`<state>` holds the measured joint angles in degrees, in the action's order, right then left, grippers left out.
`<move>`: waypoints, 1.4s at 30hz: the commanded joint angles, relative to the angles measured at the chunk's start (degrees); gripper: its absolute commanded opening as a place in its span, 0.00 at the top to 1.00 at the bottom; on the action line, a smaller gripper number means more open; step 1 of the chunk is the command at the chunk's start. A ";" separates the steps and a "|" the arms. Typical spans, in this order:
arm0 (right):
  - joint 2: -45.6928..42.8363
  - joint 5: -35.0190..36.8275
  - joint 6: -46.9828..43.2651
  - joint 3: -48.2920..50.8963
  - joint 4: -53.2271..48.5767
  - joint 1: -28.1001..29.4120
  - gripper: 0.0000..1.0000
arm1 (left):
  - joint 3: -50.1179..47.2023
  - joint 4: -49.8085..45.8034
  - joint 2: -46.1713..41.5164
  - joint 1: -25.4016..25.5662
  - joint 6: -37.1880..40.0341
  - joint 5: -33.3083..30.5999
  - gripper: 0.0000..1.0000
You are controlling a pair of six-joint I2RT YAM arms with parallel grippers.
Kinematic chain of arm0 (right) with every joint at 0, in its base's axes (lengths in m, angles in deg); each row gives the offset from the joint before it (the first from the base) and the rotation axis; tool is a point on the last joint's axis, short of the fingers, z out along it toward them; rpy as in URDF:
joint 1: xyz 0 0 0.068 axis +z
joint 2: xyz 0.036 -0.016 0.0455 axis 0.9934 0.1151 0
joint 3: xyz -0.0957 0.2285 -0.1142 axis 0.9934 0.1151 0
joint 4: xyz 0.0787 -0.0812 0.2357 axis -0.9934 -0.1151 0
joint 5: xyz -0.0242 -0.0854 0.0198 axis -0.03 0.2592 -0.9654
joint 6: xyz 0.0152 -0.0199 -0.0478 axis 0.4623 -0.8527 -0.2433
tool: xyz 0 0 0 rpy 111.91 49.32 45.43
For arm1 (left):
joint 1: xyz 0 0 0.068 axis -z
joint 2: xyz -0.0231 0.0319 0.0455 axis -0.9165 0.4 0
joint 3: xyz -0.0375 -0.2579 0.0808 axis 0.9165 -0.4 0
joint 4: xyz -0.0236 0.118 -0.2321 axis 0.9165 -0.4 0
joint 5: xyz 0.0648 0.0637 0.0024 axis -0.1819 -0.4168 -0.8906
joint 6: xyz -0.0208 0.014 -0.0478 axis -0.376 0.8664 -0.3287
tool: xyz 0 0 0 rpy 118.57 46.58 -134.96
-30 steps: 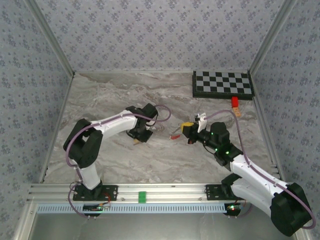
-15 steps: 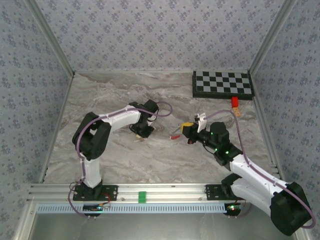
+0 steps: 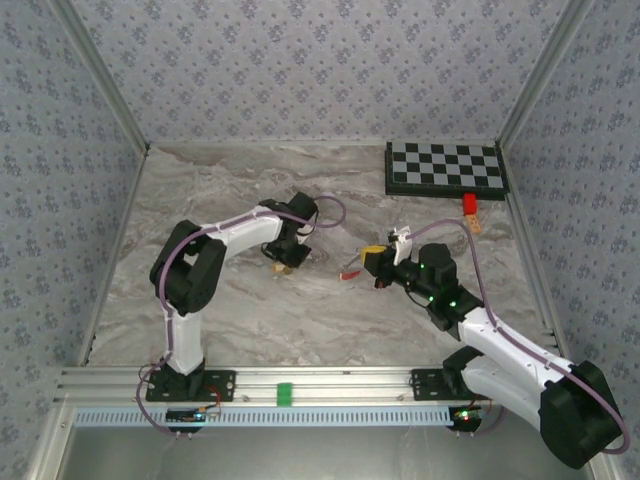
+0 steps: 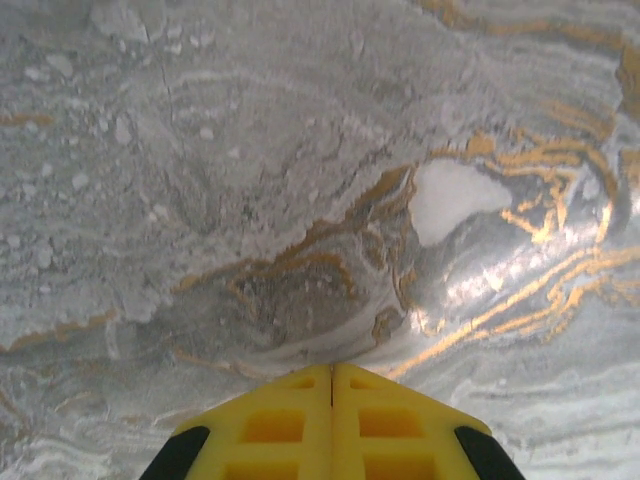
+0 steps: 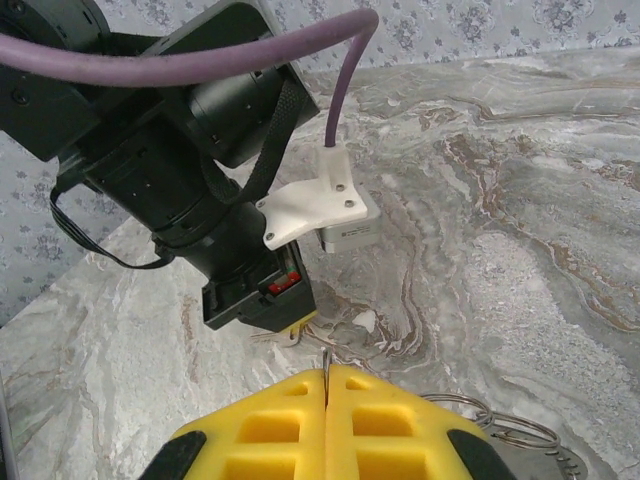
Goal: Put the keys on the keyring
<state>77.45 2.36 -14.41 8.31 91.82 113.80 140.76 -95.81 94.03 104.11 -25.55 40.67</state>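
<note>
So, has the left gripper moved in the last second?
Yes. The left gripper has shifted away from the arm bases and slightly right, closer to the checkerboard.

The keyring (image 3: pixel 350 269) sits left of the checkerboard (image 3: pixel 446 167) and nearer.

Right gripper (image 5: pixel 327 385) has its yellow fingers pressed together low in frame, with the silvery keyring (image 5: pixel 500 425) loops poking out just beside them (pinched or loose, hard to say), and the left arm (image 5: pixel 180 170) sits over the marble table (image 5: pixel 520 200) ahead.
</note>
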 commanded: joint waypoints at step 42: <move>0.11 0.26 0.25 -0.05 2.29 0.43 1.00 | -43.15 57.28 -24.65 2.24 -16.81 -5.22 0.97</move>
<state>77.45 2.38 -14.41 8.31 91.98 113.80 97.87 -39.97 72.04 106.08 -41.41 36.37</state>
